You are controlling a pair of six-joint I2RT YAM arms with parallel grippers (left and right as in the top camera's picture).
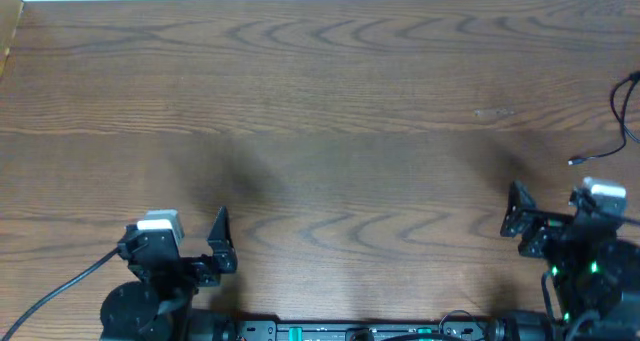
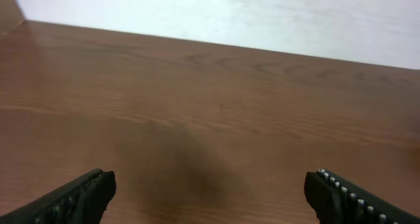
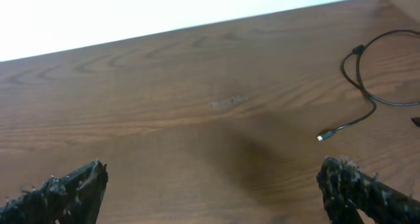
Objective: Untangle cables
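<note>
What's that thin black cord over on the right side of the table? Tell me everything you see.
The cable is a thin black cord lying loose and flat on the wooden table, near its right edge. It curves in an open loop and runs out of view. Its free end carries a small plug tipped white or silver. Only the table touches it.

Both arms held well above the table — left gripper (image 2: 210, 186) and right gripper (image 3: 213, 171) — jaws wide apart, empty
</note>
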